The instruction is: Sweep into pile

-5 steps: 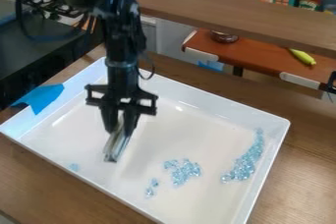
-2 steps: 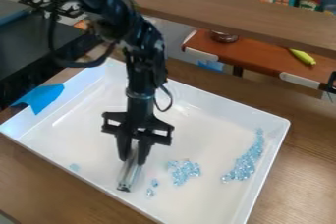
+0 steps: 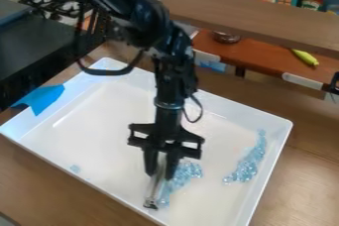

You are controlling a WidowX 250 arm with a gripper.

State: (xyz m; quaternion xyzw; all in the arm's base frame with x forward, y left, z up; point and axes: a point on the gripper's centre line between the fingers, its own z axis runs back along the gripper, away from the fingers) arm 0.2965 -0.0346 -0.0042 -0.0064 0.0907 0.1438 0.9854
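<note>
Nudged stray blue crystals toward the cluster beside the scraper, clamped in the gripper; probably still needs merging with the farther crescent.

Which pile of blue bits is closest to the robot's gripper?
The middle pile, right beside the gripper. The long curved pile is farther off, on the right of the tray, and the tiny clump sits alone on the left.

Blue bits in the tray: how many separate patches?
3: a long patch at the right, a middle patch beside the tool in the hand, and a tiny patch toward the left. The tool or hand may hide more.
</note>
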